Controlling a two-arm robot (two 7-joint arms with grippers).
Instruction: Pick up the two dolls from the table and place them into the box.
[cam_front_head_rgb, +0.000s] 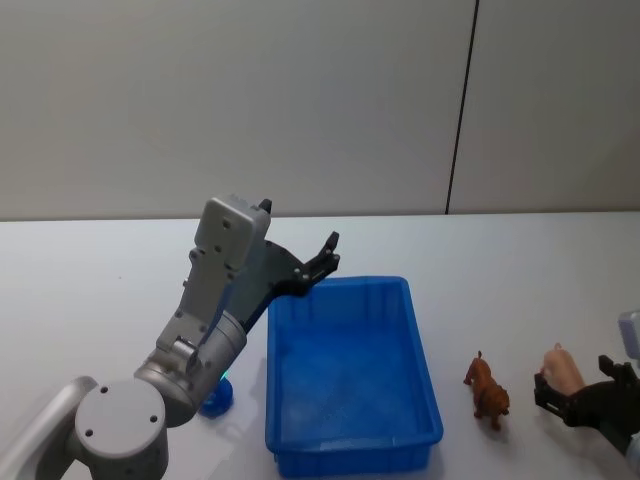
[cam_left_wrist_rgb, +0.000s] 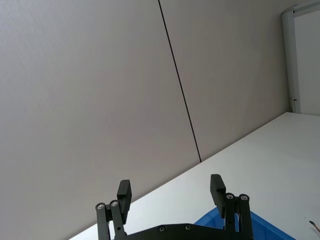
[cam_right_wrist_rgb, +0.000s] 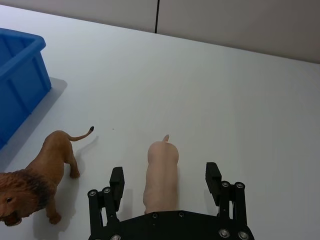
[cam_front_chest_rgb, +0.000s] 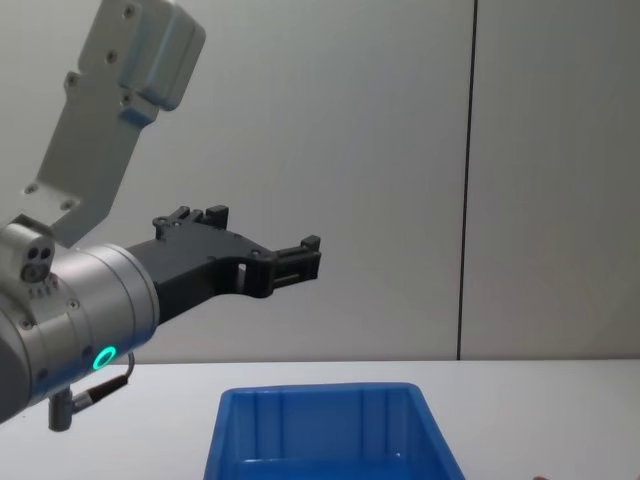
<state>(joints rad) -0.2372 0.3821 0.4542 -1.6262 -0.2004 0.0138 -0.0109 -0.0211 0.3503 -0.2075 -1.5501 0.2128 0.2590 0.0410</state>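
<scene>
On the surface (cam_front_head_rgb: 100, 260) right of the box (cam_front_head_rgb: 370, 281), the head view puts the pink doll (cam_front_head_rgb: 562, 368) at the right end effector (cam_front_head_rgb: 572, 385), lion doll (cam_front_head_rgb: 487, 390) beside it; the left wrist view shows the left end effector (cam_left_wrist_rgb: 170, 186) spread above the box; the right wrist view shows spread fingers (cam_right_wrist_rgb: 117, 177) flanking the pink doll lengthwise.

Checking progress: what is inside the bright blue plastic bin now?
Its bare floor and ribbed walls show in the bright blue plastic bin; no doll lies there. The open left gripper hides its far left corner. The open right gripper straddles a pinkish-beige doll outside.
</scene>
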